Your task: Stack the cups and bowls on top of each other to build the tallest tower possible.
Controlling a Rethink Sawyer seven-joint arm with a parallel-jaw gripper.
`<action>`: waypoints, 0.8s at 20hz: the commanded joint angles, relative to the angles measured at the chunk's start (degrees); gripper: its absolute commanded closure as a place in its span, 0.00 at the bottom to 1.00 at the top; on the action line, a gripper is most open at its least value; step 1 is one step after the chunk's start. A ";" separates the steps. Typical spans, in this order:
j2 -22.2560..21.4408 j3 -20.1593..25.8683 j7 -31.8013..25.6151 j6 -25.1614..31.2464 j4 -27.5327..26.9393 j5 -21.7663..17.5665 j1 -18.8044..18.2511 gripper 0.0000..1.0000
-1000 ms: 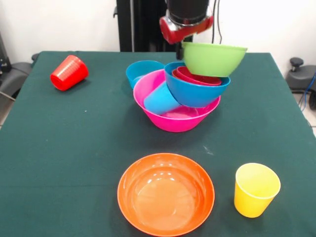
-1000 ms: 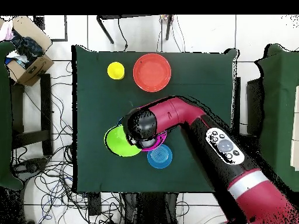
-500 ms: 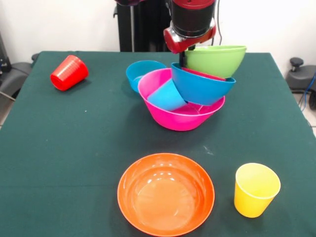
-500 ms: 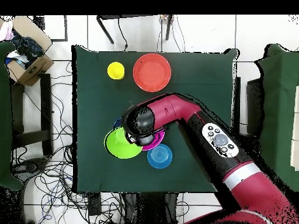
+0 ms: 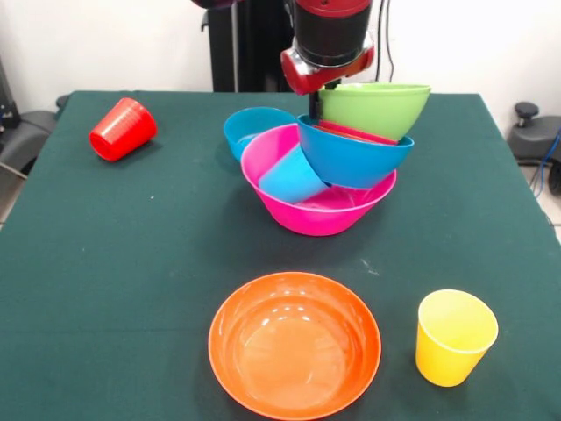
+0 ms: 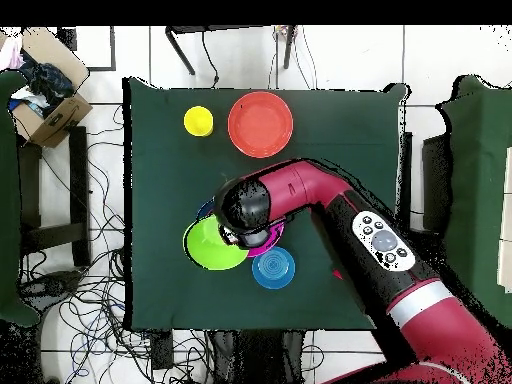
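Observation:
My gripper (image 5: 317,98) is shut on the near-left rim of the large green bowl (image 5: 375,107), which rests on the tower. The tower's base is the large pink bowl (image 5: 308,213). In it a light blue cup (image 5: 289,176) lies on its side. A tilted large blue bowl (image 5: 355,160) leans over the cup, with the small red bowl's rim (image 5: 358,133) showing under the green bowl. In the overhead view the arm's wrist (image 6: 246,212) covers most of the tower; the green bowl (image 6: 212,246) sticks out left. The small orange bowl is hidden.
A small blue bowl (image 5: 252,125) stands just behind the pink bowl. A red cup (image 5: 123,129) lies on its side at the far left. A large orange bowl (image 5: 294,344) and an upright yellow cup (image 5: 454,337) stand at the near edge.
The green bowl has come down onto the blue bowl and covers the red bowl. The blue bowl tipped, and the pink bowl slid slightly right, then back left.

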 commanded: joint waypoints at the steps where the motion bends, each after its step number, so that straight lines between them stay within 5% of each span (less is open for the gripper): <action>1: -0.13 -3.04 -13.90 6.08 -3.55 -4.07 0.50 1.00; 16: -2.43 -1.36 -15.13 11.26 -3.95 -2.17 -0.19 1.00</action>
